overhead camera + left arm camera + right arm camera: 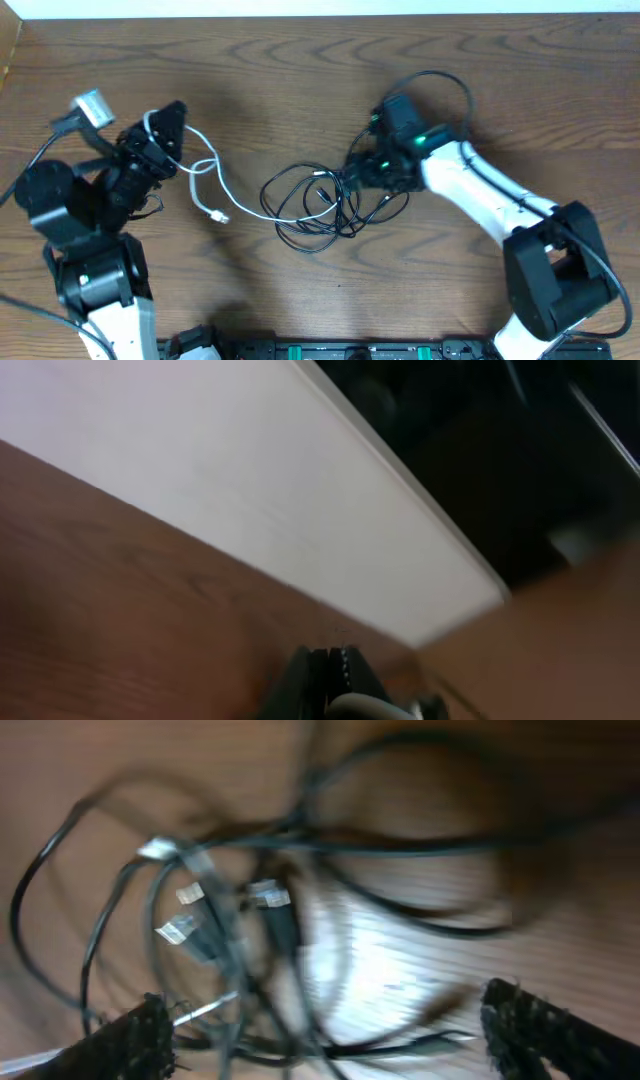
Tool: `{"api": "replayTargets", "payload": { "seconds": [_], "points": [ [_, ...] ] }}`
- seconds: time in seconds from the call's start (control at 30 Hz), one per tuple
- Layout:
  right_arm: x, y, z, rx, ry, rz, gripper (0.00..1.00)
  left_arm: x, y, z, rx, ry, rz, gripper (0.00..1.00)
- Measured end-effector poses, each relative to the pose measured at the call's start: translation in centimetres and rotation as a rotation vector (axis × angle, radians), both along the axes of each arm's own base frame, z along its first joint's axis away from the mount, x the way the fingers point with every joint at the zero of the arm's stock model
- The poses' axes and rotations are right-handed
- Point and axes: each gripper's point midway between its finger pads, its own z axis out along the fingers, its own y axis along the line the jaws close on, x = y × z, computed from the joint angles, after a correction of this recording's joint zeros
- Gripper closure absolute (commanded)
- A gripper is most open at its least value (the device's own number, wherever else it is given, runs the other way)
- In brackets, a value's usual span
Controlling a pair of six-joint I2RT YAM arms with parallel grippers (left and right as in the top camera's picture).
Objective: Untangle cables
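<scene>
The black cables [318, 205] lie in a tangled bunch of loops at the table's middle. A white cable [212, 168] runs from my left gripper [170, 120], one end down to a small plug [218, 215] and another stretch into the black bunch. The left gripper [335, 660] is shut on the white cable [365, 706], raised at the left. My right gripper [354, 177] hovers open at the bunch's right side. In the right wrist view its fingers [138, 1036] stand wide apart with black cables [290, 950] and small plugs [178, 930] between and ahead of them, blurred.
The wooden table [300, 70] ends at a white wall along the far edge. A thick black robot wire [445, 85] loops behind the right arm. Equipment with green lights [350, 351] lines the near edge. The left arm's camera [92, 107] juts out at the upper left.
</scene>
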Motion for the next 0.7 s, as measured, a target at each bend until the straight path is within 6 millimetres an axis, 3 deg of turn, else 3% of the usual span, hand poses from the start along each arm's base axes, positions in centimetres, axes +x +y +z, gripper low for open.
{"api": "replayTargets", "payload": {
  "seconds": [0.17,0.3,0.5,0.7],
  "points": [
    [-2.0,2.7,-0.2,-0.065,-0.057,0.107,0.01,-1.0,-2.7,2.3,0.069,-0.16,-0.231,0.92],
    [-2.2,2.7,-1.4,-0.182,-0.114,0.126,0.01,-3.3,-4.9,4.3,0.142,-0.3,-0.413,0.92],
    [-1.1,-0.2,-5.7,-0.351,-0.089,0.045,0.01,-6.6,-6.8,6.5,0.211,-0.404,-0.584,0.92],
    [0.3,-4.3,-5.7,-0.395,-0.017,-0.116,0.01,-8.0,-7.4,7.3,0.237,-0.432,-0.628,0.92]
  ]
}}
